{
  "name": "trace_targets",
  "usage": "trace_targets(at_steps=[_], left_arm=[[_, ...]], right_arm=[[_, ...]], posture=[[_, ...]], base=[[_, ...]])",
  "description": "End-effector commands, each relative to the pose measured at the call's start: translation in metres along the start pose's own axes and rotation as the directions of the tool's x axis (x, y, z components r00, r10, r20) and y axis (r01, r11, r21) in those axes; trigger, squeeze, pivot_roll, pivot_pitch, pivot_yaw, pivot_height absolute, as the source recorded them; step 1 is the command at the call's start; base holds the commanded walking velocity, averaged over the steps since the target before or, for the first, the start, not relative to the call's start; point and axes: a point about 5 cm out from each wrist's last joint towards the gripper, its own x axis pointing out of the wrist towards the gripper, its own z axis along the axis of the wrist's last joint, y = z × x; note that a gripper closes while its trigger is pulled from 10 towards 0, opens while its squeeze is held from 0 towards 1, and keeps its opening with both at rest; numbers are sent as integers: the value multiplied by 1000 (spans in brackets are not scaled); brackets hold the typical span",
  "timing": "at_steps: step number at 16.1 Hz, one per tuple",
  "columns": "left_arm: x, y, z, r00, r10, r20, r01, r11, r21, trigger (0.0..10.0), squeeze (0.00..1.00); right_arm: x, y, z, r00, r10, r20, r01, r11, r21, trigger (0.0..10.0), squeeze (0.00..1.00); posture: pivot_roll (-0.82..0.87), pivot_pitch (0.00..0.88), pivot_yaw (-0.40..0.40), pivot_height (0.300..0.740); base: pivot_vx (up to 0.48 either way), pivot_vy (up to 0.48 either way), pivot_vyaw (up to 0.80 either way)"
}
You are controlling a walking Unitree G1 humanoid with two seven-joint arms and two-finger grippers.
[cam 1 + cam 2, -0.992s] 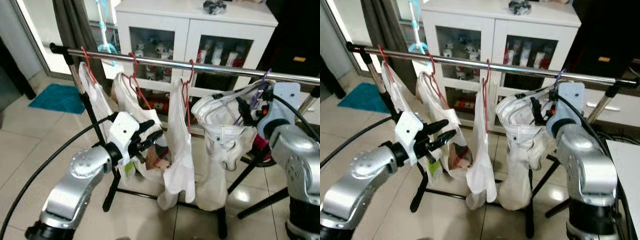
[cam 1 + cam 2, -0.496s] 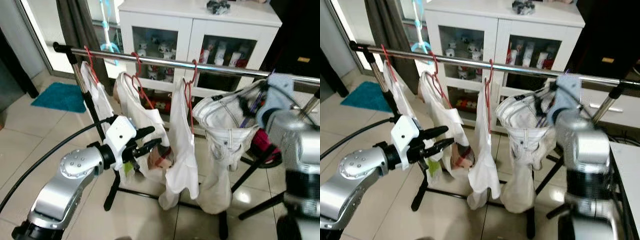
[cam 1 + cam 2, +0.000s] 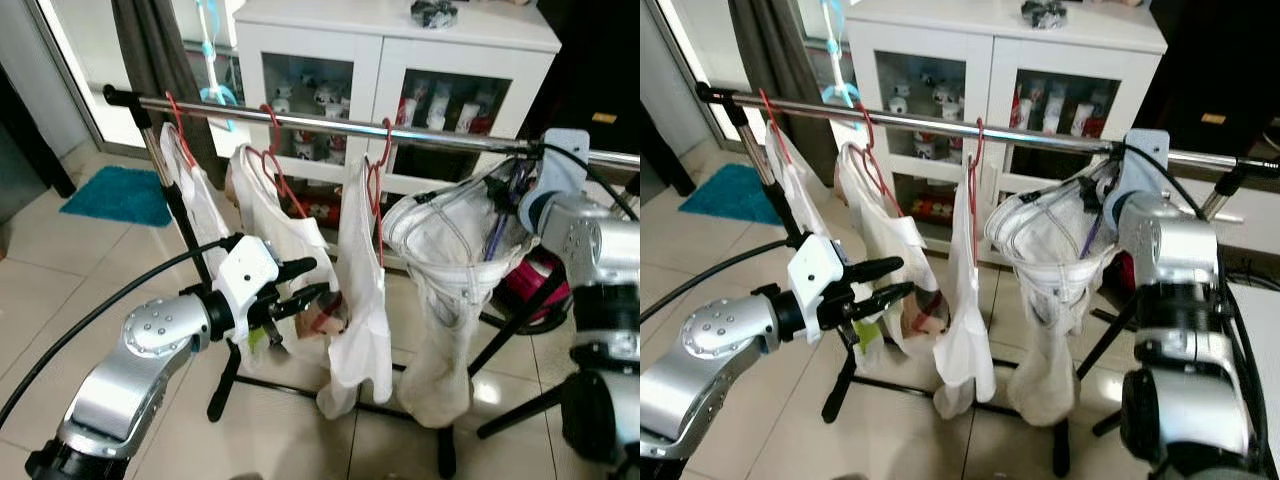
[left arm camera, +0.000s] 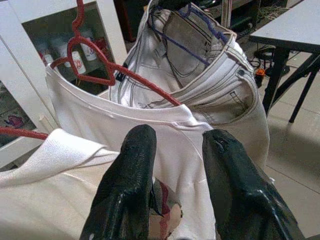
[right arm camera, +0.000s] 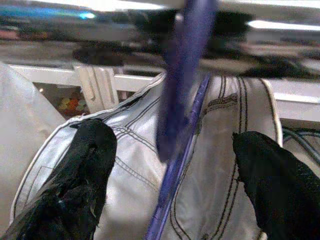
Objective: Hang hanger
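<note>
Now purple hanger (image 5: 182, 100) w/ white jeans (image 3: 440, 270) hooked on rail (image 3: 330, 124), right end. Right hand (image 5: 172, 150) spread wide beside hook, not touching. Left hand (image 3: 305, 285) spread, below rail nr white shirts (image 3: 360, 290).

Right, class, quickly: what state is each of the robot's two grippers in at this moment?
Left gripper: open, holding nothing, in front of the white shirt.
Right gripper: open, either side of the purple hanger.

Purple hanger (image 5: 182, 100), thin and blurred near its hook, hanging on the metal rail (image 3: 330, 122), white jeans (image 3: 440, 270) draped open beneath it
</note>
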Motion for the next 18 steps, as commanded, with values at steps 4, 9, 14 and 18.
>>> trace_targets(at_steps=[4,9,14,18], left_arm=[[1,-3,3,999,-37,-6,37,999,20,10000,0],[2,-7,6,996,-86,-3,86,996,16,10000,0],[2,-8,5,992,-120,-35,121,992,26,10000,0],[1,-8,5,992,-121,-42,123,992,34,10000,0]], right_arm=[[7,3,-5,993,95,-74,-100,993,-55,0,0],[11,-3,-13,988,108,-113,-111,994,-21,0,0],[13,-9,-15,988,97,-119,-100,995,-19,0,0],[13,-11,-11,991,83,-102,-88,995,-55,0,0]], posture=[[-40,0,-16,740],[-46,0,-10,740],[-48,0,-7,740],[-46,0,-7,740]], base=[[0,0,0],[0,0,0],[0,0,0],[0,0,0]])
